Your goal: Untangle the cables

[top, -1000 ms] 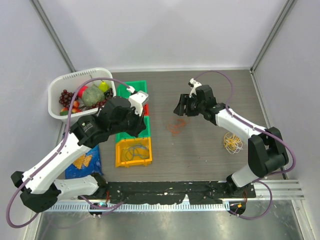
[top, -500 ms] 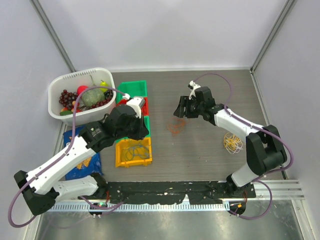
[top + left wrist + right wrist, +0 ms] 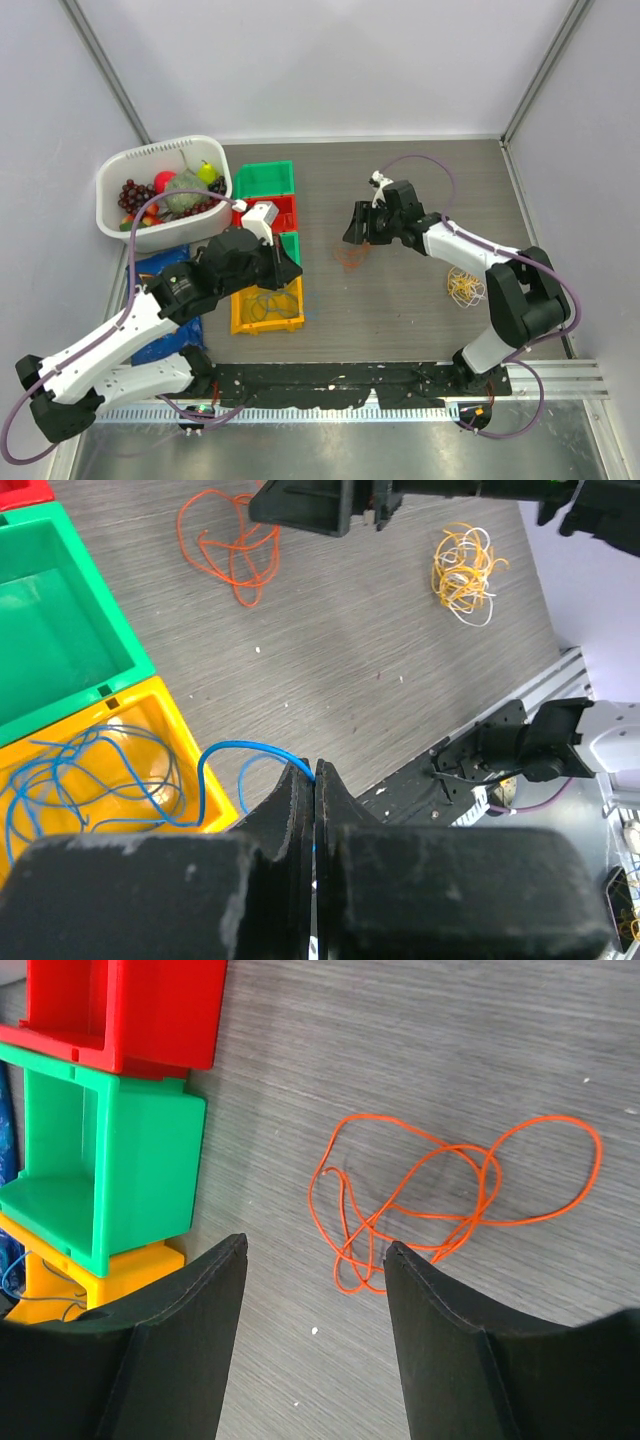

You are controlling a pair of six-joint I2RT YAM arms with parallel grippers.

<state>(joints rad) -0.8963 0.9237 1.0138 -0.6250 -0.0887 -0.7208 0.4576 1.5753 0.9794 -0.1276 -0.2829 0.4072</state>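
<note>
Pinching blue cable (image 3: 240, 744), left tool (image 3: 314, 770); right tool (image 3: 315, 1255) agape

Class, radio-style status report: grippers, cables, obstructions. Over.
Left gripper shut on thin blue cable trailing from yellow plastic bin. Right gripper open above loose orange cable. Yellow-white cable tangle lies apart. Nothing blocking.

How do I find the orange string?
Start at the row of coloured bins on the left of the grey table. Just to their right, below the open right gripper, lies the orange cable in loose loops. It is all one colour and alone, unlike the yellow-and-white bundle further right and the blue cable spilling from the yellow bin.
</note>
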